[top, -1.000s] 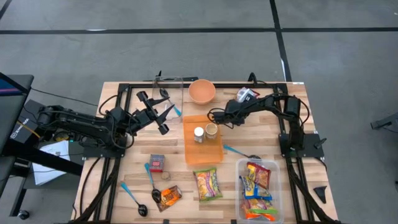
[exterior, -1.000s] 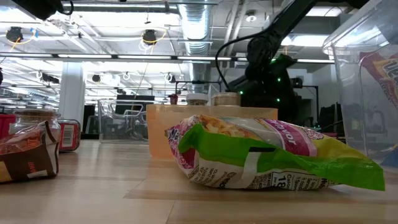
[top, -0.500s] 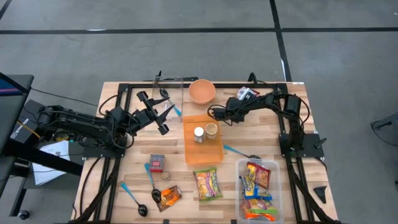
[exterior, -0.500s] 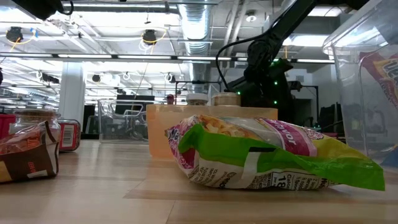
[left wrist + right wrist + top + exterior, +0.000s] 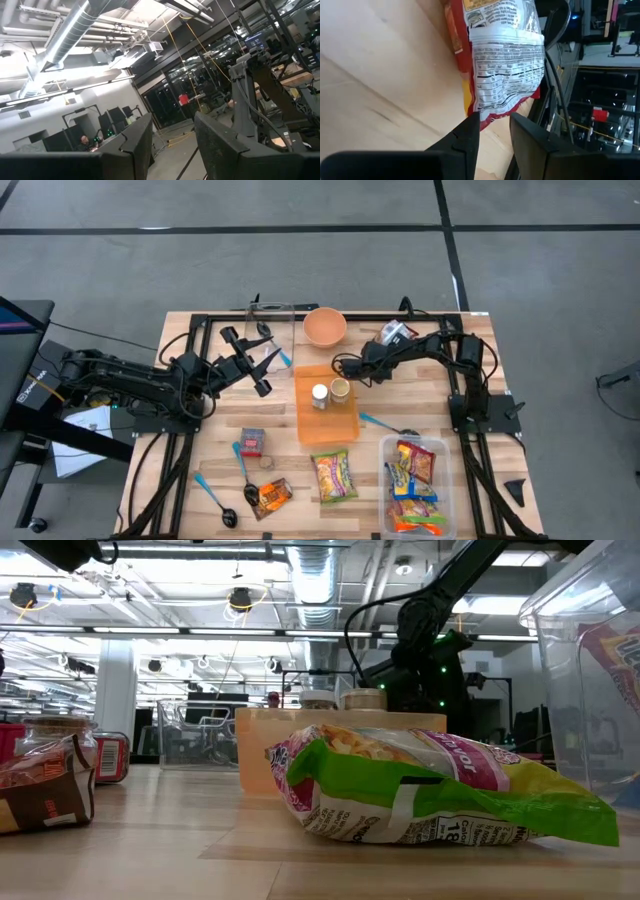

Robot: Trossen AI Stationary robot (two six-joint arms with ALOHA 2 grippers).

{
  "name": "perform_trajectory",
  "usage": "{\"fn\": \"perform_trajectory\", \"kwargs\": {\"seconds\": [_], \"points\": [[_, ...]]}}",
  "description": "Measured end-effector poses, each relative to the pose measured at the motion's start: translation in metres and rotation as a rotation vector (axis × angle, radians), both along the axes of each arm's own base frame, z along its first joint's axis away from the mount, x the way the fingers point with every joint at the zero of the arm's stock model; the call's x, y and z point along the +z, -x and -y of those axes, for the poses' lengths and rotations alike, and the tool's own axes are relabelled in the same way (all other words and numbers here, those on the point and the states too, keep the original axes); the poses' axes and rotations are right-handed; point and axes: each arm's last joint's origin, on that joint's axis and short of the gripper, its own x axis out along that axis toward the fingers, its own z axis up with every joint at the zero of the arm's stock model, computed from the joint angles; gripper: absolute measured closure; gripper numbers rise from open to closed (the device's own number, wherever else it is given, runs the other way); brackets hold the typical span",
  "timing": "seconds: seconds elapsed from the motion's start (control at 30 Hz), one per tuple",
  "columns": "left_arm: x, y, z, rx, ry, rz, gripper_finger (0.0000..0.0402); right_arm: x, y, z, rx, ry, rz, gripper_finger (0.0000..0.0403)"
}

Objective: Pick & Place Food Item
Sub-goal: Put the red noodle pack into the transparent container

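Not much has moved in the last second. The right arm just wobbled a touch over the far side of the wooden table [image 5: 200,470] and came back. The translucent orange plastic tray [image 5: 322,425] sits off to one side of the jaws. The red-and-white crinkly snack packet [image 5: 505,55] is still on the wood, its bottom edge just beyond the empty right gripper [image 5: 495,120], jaws narrow. So it's not picked yet. The left gripper [image 5: 172,125] idles, jaws narrowly apart on nothing.
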Motion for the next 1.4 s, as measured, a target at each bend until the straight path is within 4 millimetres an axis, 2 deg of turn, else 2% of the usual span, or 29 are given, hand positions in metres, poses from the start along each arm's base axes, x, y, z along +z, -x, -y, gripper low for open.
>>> {"fn": "perform_trajectory", "kwargs": {"seconds": [0.27,0.57,0.8,1.2,1.4], "points": [[0.0,0.0,0.0,0.0,-0.001,-0.001,0.0262,-0.001,-0.004,-0.008,0.02,-0.007,0.023,0.03],[0.0,0.0,0.0,0.001,-0.002,-0.004,0.0262,-0.002,-0.005,-0.001,0.007,0.003,0.047,0.03],[0.0,0.0,0.0,0.001,-0.003,-0.004,0.0262,-0.001,-0.006,-0.005,0.033,0.029,0.039,0.03],[0.0,0.0,0.0,0.001,-0.002,-0.005,0.0262,-0.002,-0.002,0.013,-0.017,0.033,0.051,0.03],[-0.002,-0.001,0.0,0.001,-0.003,-0.019,0.0262,-0.01,0.0,0.02,-0.014,-0.007,0.08,0.03]]}}
